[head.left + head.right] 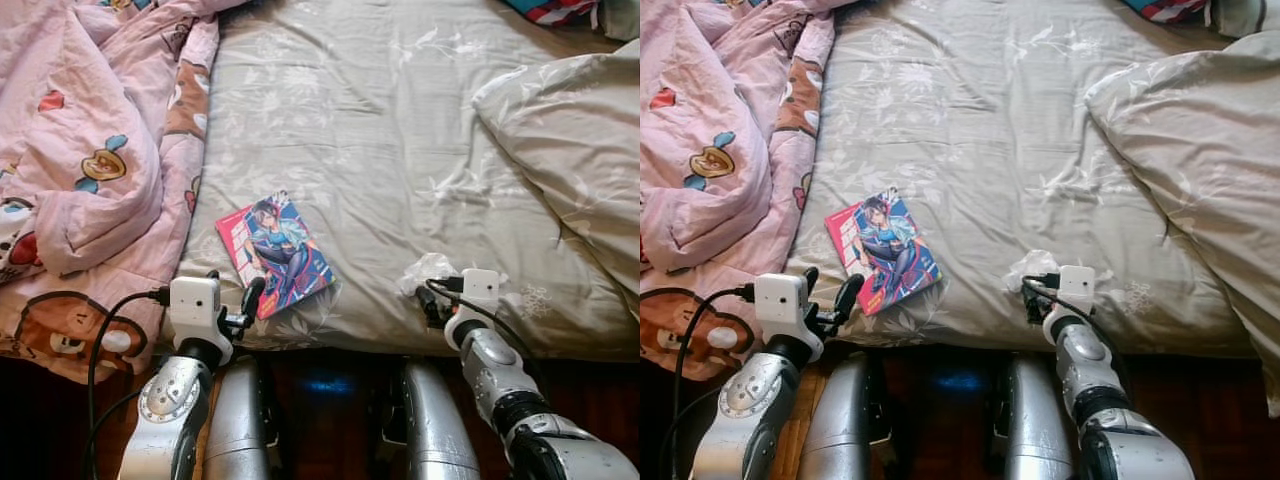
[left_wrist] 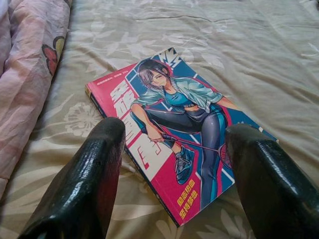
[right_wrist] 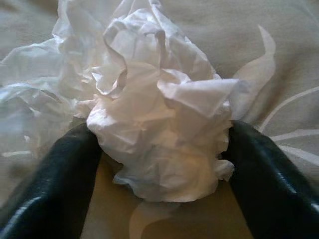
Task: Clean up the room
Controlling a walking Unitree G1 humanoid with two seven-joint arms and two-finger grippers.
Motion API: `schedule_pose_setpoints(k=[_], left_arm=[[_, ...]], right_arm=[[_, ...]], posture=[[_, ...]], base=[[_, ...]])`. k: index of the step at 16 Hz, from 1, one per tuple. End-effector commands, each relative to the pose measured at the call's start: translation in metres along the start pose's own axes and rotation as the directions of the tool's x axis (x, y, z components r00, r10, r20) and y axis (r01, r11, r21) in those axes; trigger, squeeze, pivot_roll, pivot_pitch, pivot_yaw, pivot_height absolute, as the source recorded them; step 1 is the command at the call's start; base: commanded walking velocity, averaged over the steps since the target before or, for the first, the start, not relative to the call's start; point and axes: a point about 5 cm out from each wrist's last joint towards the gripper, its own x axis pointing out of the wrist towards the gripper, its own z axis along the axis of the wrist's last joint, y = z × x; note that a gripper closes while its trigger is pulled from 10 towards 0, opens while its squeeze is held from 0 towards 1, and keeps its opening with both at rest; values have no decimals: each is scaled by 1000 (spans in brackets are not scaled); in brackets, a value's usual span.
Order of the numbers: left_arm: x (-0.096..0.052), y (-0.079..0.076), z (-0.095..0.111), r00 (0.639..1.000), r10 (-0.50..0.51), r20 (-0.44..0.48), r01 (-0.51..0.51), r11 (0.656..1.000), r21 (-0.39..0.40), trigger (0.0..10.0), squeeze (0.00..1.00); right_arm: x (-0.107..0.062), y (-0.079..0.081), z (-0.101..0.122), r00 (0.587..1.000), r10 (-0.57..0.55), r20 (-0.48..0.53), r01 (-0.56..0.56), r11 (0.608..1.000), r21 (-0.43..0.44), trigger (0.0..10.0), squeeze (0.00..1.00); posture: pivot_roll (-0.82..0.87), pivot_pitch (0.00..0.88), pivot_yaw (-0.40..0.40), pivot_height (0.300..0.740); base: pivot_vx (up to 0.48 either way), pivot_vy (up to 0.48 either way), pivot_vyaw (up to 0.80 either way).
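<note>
From the left eye view, a bed (image 1: 400, 120) covered in a grey floral sheet is stretching across the scene, with a pink cartoon-print quilt (image 1: 90, 160) bunching up along its left side and a grey pillow (image 1: 570, 130) lying at the right. A manga book (image 1: 273, 250) with a red and blue cover showing a drawn figure is lying flat near the bed's front edge. The left claw (image 1: 240, 305) is hovering just beside the book's near corner. The right claw (image 1: 432, 300) is reaching onto the sheet at a crumpled white tissue (image 1: 428, 268).

From the left wrist view, the left claw (image 2: 174, 189) is standing released, its two black fingers (image 2: 89, 174) spreading apart on either side of the book's (image 2: 174, 134) near end without touching it.

From the right wrist view, the right claw (image 3: 159, 169) is bracketing the tissue (image 3: 159, 114), a loose, wrinkled white wad resting on the sheet, with both fingers (image 3: 55, 174) open wide around its sides, not yet grasping it
</note>
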Motion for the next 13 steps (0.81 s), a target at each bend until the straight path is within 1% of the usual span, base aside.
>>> schedule_pose_setpoints(k=[1, 5, 7, 11, 13], left_arm=[[-6, 0, -5, 999, 4, -32, -4, 1000, -2, 10000, 0], [-6, 2, -6, 999, 11, -38, -11, 1000, -2, 10000, 0], [-3, 1, -6, 999, 7, -37, -7, 1000, -1, 10000, 0], [-5, 3, -7, 999, 14, -39, -14, 1000, 4, 10000, 0], [-4, 4, -7, 999, 16, -41, -15, 1000, 6, 10000, 0]], right_arm=[[-3, 2, -16, 998, 8, -55, -7, 1000, 18, 0, 0], [-2, 3, -8, 1000, 11, -13, -11, 1000, 25, 0, 0], [-1, 3, -3, 1000, 7, 24, -7, 1000, 8, 0, 0], [-2, 3, -4, 1000, 5, 28, -5, 1000, 15, 0, 0], [-1, 4, 0, 999, 10, 46, -12, 1000, 24, 0, 0]], posture=[[175, 452, 10, 609], [167, 449, 7, 609], [166, 447, 4, 609], [165, 445, 3, 609], [160, 438, 1, 609]], base=[[0, 0, 0], [0, 0, 0], [0, 0, 0], [0, 0, 0], [0, 0, 0]])
